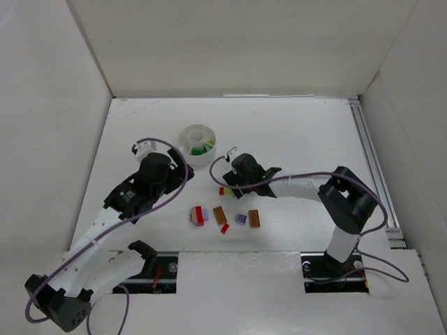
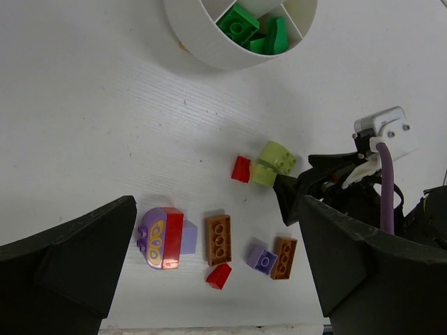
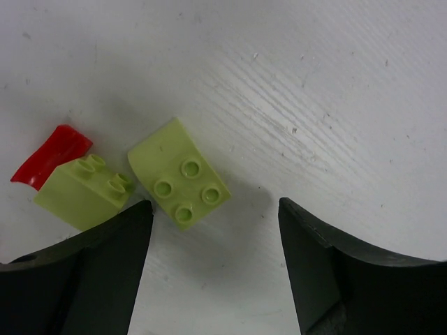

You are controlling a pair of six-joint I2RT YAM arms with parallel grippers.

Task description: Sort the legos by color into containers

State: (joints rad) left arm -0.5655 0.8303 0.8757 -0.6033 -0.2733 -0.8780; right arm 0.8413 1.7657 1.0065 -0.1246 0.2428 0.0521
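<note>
The round white tub (image 1: 188,136) stands at the table's middle back and holds green bricks (image 2: 241,24) in one wedge. Two lime bricks (image 3: 180,183) (image 3: 82,188) and a red brick (image 3: 50,157) lie just ahead of my right gripper (image 3: 213,237), which is open and empty, low over the table (image 1: 225,183). Nearer the front lie a lavender-and-red rounded piece (image 2: 162,237), two orange-brown bricks (image 2: 218,239) (image 2: 283,257), a small red brick (image 2: 218,276) and a lavender brick (image 2: 262,259). My left gripper (image 2: 216,279) is open and empty, raised left of the tub (image 1: 171,171).
White walls enclose the table on three sides. A metal rail (image 1: 370,160) runs along the right edge. Purple cables (image 1: 307,178) loop over both arms. The right gripper's cable fitting (image 2: 385,132) shows in the left wrist view.
</note>
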